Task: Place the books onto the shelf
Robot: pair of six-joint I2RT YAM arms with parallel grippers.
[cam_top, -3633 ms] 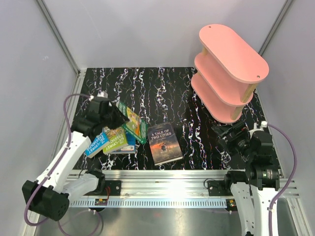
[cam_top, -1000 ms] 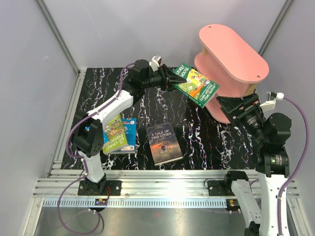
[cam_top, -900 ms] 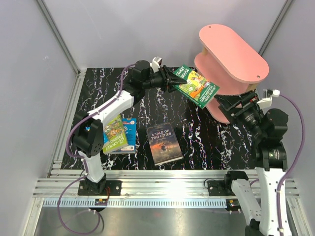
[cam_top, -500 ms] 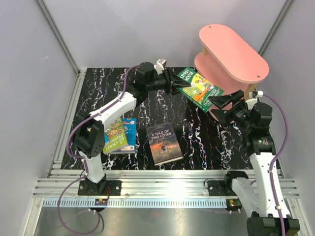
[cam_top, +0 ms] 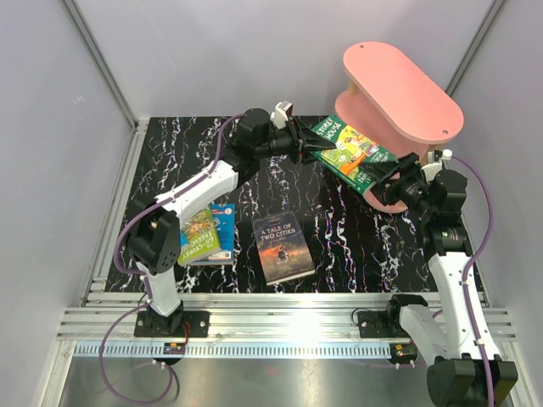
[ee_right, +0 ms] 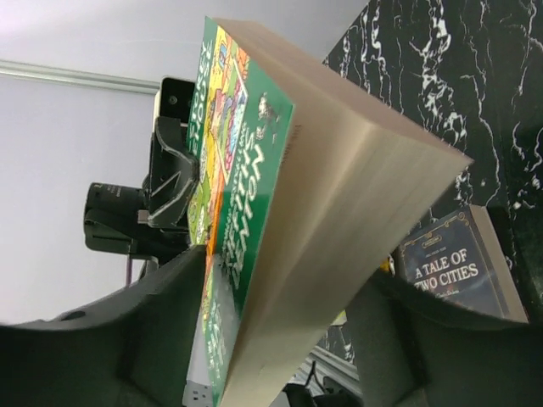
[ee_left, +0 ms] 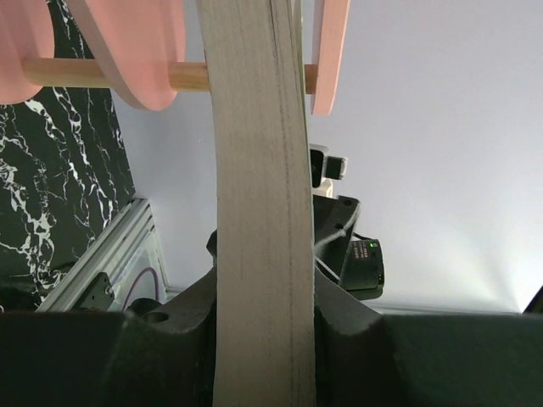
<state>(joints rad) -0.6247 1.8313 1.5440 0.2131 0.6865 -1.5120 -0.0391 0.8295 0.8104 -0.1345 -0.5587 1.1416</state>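
Note:
A green Treehouse book hangs in the air beside the pink shelf, just below the level of its top tier. My left gripper is shut on its left end; its page edge fills the left wrist view between the fingers. My right gripper straddles the book's right end, open, with a gap on the page side. "A Tale of Two Cities" lies flat at the table's front centre. A green-yellow book lies on a blue one at the front left.
The shelf stands at the back right corner of the black marbled table, its tiers just beyond the held book. Grey walls close in the sides and back. An aluminium rail runs along the near edge.
The left arm carried the green book far to the right, toward the shelf. The right arm rose and moved toward the back, and its jaws narrowed around the book's free end.

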